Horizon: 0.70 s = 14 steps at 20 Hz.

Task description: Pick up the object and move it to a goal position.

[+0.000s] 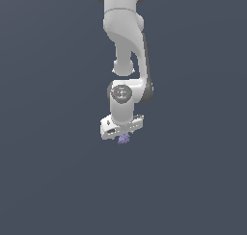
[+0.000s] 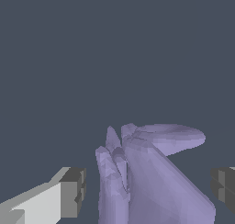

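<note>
The gripper (image 1: 122,133) hangs straight down from the white Panda arm (image 1: 126,46) with the pale purple spiky object (image 1: 124,139) directly under it, poking out just below the hand. In the wrist view the object (image 2: 147,177) sits between the two dark finger pads (image 2: 73,191), and clear gaps show on both sides, so the jaws stand apart and nothing is clamped yet. The object looks nearer the pad that shows with its white finger than the opposite pad, slightly off the midline, though not by much. Its long lobes run away from the camera and fan out, one flat lobe splaying sideways towards the far pad; a squeeze would probably meet the lumpy body first. Whether it rests on the plain dark grey floor (image 1: 48,181) cannot be read from these renders. Nothing else stands near the gripper, and no goal marker is visible, so the approach seems unobstructed.
</note>
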Each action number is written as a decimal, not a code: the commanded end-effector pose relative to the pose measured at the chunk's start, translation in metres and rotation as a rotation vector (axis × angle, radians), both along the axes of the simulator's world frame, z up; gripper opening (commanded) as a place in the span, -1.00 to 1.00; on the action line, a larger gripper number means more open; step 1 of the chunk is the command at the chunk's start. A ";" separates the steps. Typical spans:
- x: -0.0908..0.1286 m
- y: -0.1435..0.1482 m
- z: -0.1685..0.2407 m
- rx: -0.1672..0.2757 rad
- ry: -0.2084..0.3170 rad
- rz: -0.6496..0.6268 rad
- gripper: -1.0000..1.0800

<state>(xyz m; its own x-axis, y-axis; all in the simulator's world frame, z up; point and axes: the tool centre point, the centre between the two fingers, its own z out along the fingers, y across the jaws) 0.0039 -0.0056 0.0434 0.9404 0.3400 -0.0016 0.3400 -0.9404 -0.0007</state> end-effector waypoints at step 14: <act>0.002 0.001 -0.003 0.000 -0.003 0.002 -1.00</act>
<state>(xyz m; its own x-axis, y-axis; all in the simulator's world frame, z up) 0.0056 -0.0044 0.0406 0.9397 0.3419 0.0013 0.3419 -0.9397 -0.0002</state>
